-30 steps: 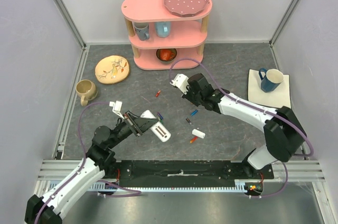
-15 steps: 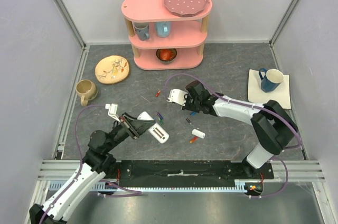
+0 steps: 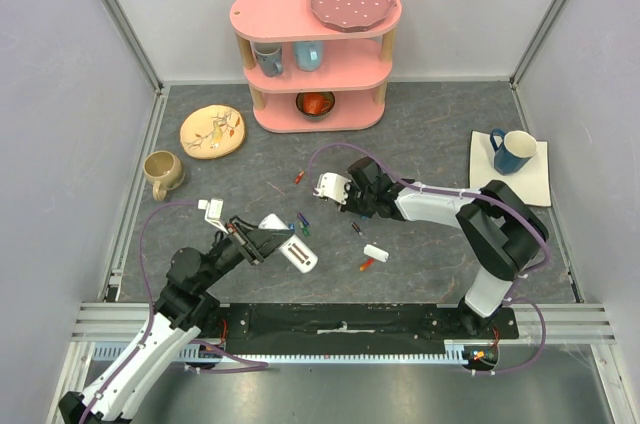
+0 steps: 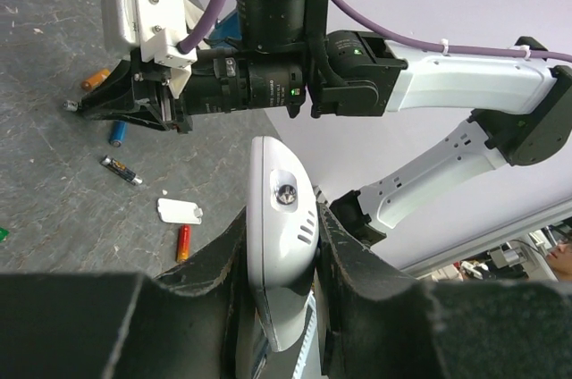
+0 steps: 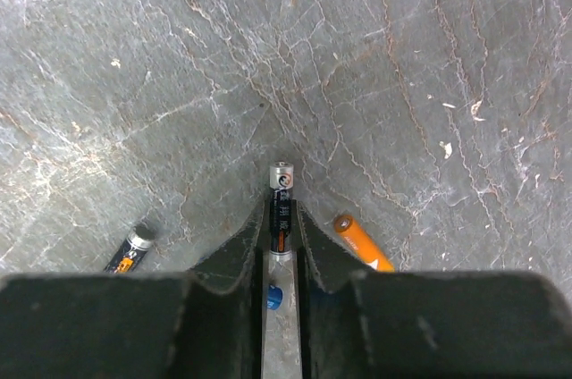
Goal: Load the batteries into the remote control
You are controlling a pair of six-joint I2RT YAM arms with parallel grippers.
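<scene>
My left gripper (image 4: 281, 240) is shut on the white remote control (image 4: 281, 218) and holds it tilted above the table; it also shows in the top view (image 3: 292, 250). My right gripper (image 5: 281, 207) is slightly open and opening, with a dark grey battery (image 5: 282, 196) between the fingertips, low over the table. In the top view the right gripper (image 3: 328, 200) is right of and beyond the remote, apart from it. Loose batteries lie around: orange (image 5: 362, 240), dark (image 5: 130, 249), blue (image 5: 275, 294), orange-red (image 3: 366, 265), dark (image 3: 357, 228), red (image 3: 298, 177).
A white battery cover (image 3: 376, 252) lies beside the orange-red battery. A pink shelf (image 3: 315, 54) with cups and a plate stands at the back. A yellow plate (image 3: 212, 131) and beige mug (image 3: 162, 172) are at the left, a blue mug (image 3: 512, 151) on a mat at the right.
My right gripper has moved left and nearer, towards the remote. My left gripper has shifted slightly with the remote still in it.
</scene>
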